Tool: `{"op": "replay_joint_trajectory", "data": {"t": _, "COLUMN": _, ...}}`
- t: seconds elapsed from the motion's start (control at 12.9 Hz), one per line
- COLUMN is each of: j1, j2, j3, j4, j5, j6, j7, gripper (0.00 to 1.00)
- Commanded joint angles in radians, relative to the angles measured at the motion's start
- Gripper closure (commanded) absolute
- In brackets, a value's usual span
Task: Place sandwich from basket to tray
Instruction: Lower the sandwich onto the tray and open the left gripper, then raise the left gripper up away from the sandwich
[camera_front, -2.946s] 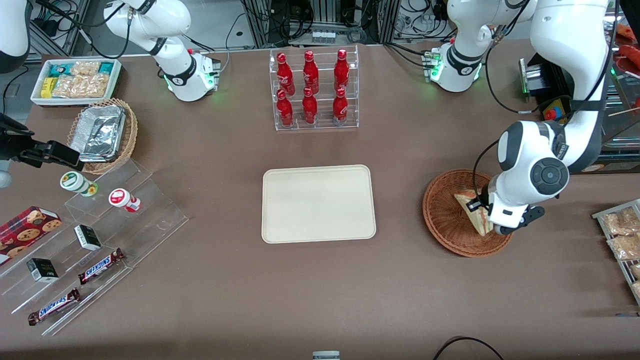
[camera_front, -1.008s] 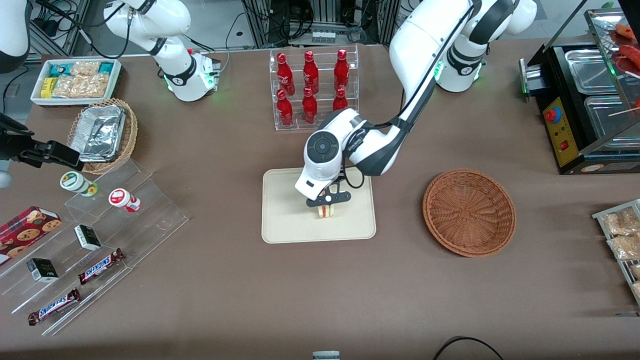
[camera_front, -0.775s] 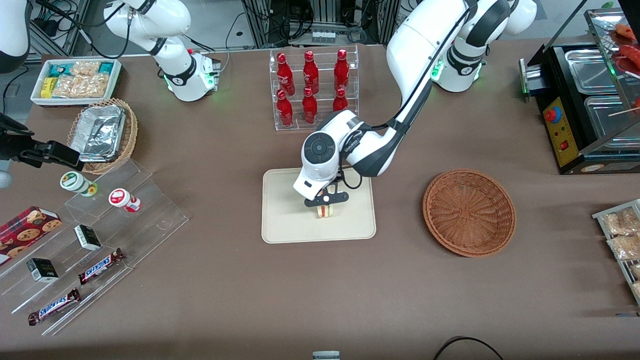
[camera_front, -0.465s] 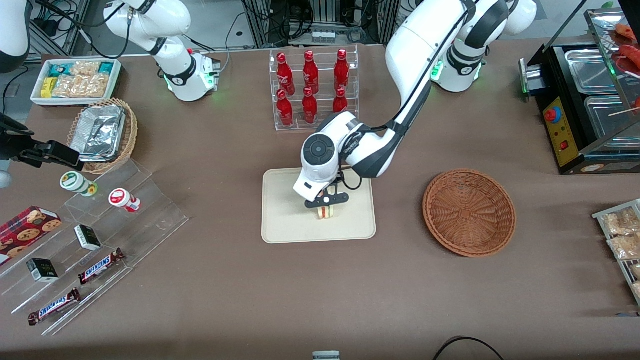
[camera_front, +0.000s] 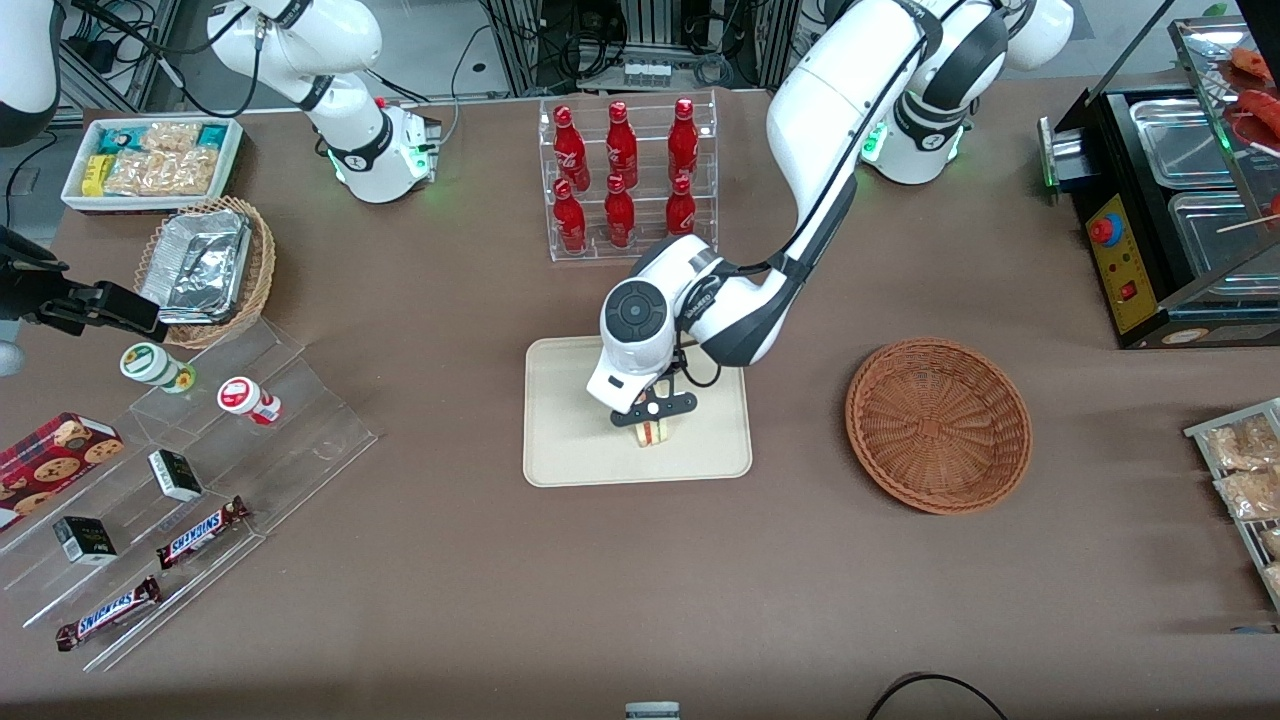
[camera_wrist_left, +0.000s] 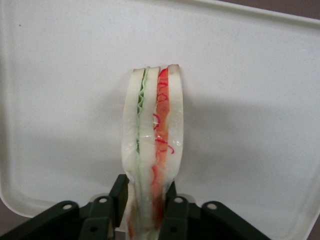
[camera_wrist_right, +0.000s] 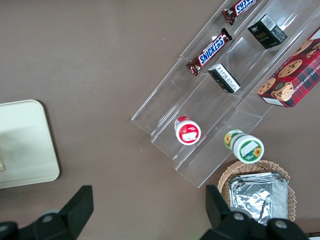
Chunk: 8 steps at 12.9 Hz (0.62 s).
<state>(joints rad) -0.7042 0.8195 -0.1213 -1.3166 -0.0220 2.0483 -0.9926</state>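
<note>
Sandwich (camera_wrist_left: 152, 145) is gripped on edge by the claw (camera_front: 652, 412), cut face with red, orange and green layers turned toward the wrist camera. Claw fingers (camera_wrist_left: 117, 197) are closed onto the bread from both sides, squeezing the wrapped slices slightly where they are pinched.

Basket (camera_front: 938, 424) is seen with nothing in it, well apart from the tray (camera_front: 570, 440), toward the working arm's end of the surface. So pickup and transfer are judged done.

Claw and sandwich are positioned over the tray, inside the rim, roughly mid-tray and a little toward the basket side. A shadow is cast on the tray right beside the sandwich, so it is judged low, at or near contact; actual touch cannot be confirmed.

Left to do, as judged: sandwich to be set down fully, grip to be released, arm to be lifted clear. Tipping over on release is likely, given the narrow edge it stands on.
</note>
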Motion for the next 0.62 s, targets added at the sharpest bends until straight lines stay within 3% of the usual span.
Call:
{"op": "replay_joint_trajectory", "data": {"t": 0.0, "j1": -0.018, "j2": 0.010, "j3": 0.014, "j4": 0.033, "j5": 0.017, "j6": -0.007, "j7": -0.031, "gripper": 0.00}}
{"op": "replay_joint_trajectory", "data": {"t": 0.54, "j1": -0.006, "j2": -0.100, "j3": 0.014, "j4": 0.034, "j5": 0.016, "j6": -0.105, "j7": 0.000, "gripper": 0.00}}
